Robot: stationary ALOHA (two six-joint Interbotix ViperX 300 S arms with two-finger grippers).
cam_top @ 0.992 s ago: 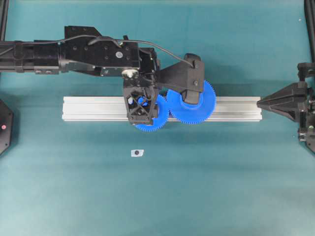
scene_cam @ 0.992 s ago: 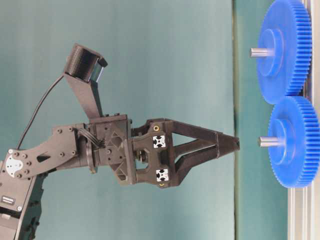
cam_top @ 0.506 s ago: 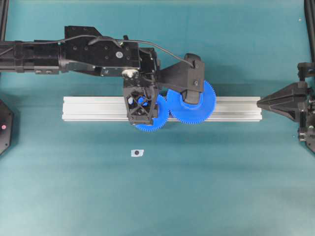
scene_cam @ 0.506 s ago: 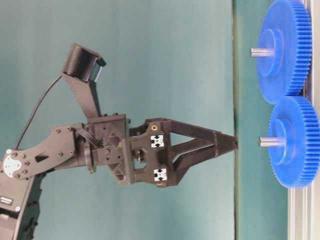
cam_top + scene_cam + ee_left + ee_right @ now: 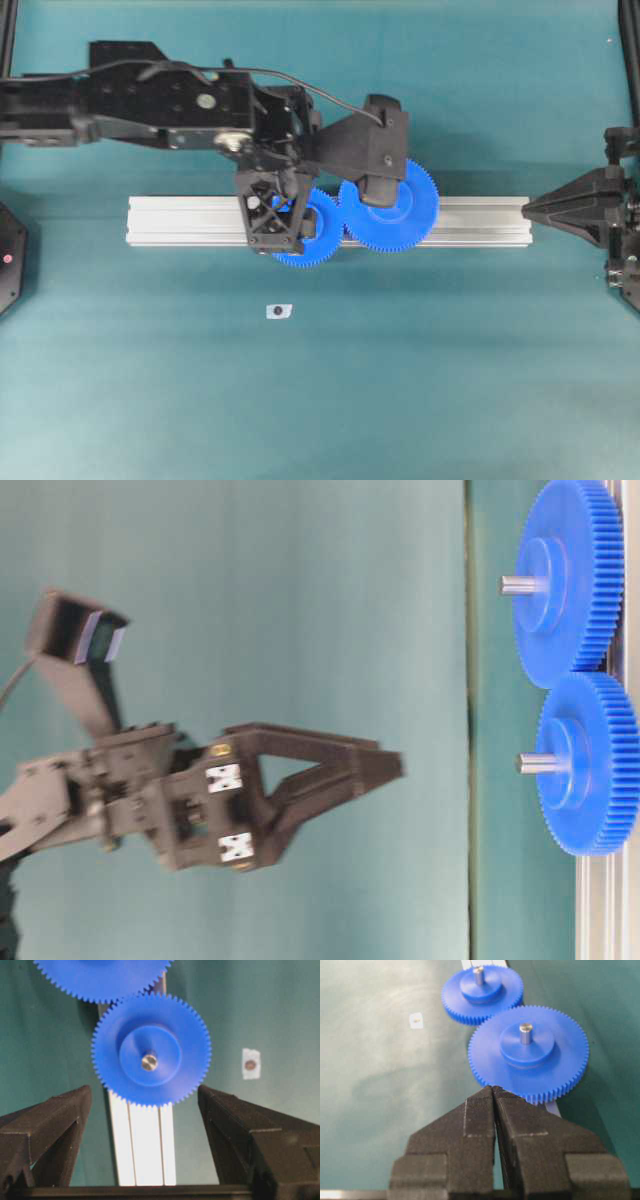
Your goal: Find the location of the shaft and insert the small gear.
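Backing away from the rail, the left gripper now sits farther from the gears in the table-level view than it did a second ago, and its blur suggests it is mid-motion. Its jaws stand wide apart and hold nothing; the left wrist view looks between the two fingers straight down at the small gear. That gear is seated on the shaft, whose silver tip pokes through the raised hub, and its teeth mesh with the larger gear beside it on the aluminium rail. The table-level view confirms both gears sit flat against the rail with pin ends protruding. The right gripper rests at the rail's far end with its jaws pressed together, empty. A small white tag lies on the mat below the rail. Judging from this, the insertion looks complete and the retreat is simply the arm clearing off.
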